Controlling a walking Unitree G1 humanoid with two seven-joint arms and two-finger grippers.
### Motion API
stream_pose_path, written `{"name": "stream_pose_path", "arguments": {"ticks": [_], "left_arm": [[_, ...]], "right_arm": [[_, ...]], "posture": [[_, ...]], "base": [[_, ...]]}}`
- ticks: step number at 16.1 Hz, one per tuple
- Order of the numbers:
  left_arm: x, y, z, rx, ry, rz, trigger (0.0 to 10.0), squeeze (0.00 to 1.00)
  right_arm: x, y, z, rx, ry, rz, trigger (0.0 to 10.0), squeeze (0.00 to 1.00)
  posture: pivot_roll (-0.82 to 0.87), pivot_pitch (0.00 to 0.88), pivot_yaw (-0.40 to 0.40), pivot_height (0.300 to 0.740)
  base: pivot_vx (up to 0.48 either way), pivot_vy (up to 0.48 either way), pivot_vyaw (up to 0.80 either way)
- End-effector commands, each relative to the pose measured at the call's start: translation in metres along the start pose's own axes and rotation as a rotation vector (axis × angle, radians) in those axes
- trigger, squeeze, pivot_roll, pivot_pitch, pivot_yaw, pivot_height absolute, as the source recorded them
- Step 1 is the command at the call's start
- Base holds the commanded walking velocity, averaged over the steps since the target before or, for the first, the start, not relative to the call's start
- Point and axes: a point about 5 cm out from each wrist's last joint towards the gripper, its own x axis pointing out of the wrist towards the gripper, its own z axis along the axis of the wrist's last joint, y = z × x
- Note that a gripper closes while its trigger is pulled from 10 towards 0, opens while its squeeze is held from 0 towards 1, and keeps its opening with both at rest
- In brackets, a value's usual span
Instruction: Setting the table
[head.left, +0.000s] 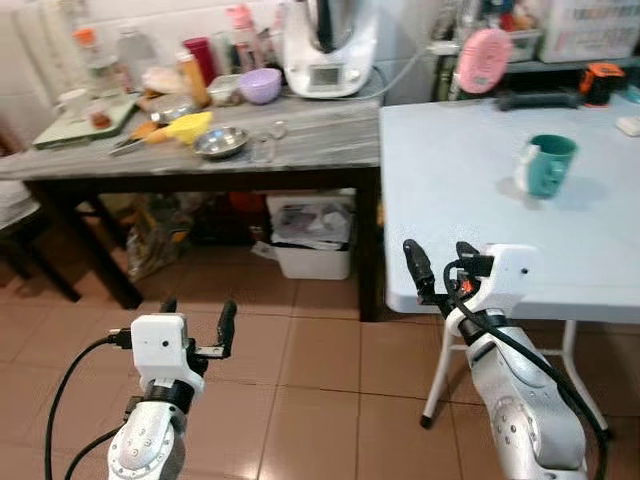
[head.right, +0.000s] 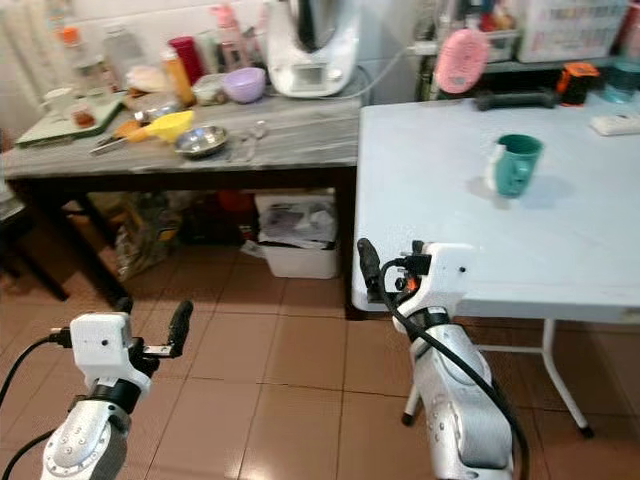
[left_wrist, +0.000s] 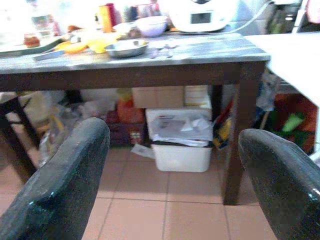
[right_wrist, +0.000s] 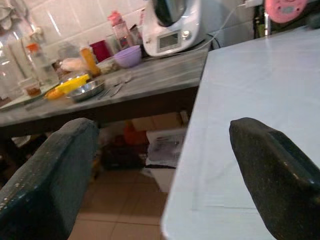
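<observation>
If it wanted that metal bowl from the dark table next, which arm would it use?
Probably the left. The left gripper hangs open over the floor facing the dark table, where the metal bowl sits. The right gripper, also open, is at the white table edge.

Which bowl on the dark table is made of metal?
The shallow steel bowl near the dark table's front edge; the purple bowl behind it and the yellow bowl beside it look plastic.
</observation>
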Motion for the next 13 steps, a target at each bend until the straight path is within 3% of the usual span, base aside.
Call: {"name": "stream_pose_path", "arguments": {"ticks": [1,5,7,13], "left_arm": [[0.003,0.007,0.003,0.012,-0.007,0.029,10.0,0.0],[0.003,0.008,0.004,0.021,0.0,0.038,10.0,0.0],[0.004,0.008,0.003,0.026,0.001,0.04,10.0,0.0],[0.011,0.011,0.009,0.01,-0.031,0.103,10.0,0.0]], "right_arm": [[0.003,-0.001,-0.001,-0.037,0.006,-0.013,10.0,0.0],[-0.008,-0.019,-0.005,-0.227,0.008,-0.103,10.0,0.0],[-0.011,-0.024,-0.006,-0.278,0.003,-0.139,10.0,0.0],[-0.011,-0.025,-0.011,-0.238,0.008,-0.174,10.0,0.0]], "posture": [[-0.13,0.016,0.107,0.74],[-0.13,0.017,0.103,0.74],[-0.13,0.017,0.104,0.74],[-0.14,0.01,0.1,0.74]], "base": [[0.0,0.0,0.0],[0.0,0.0,0.0],[0.0,0.0,0.0],[0.0,0.0,0.0]]}}
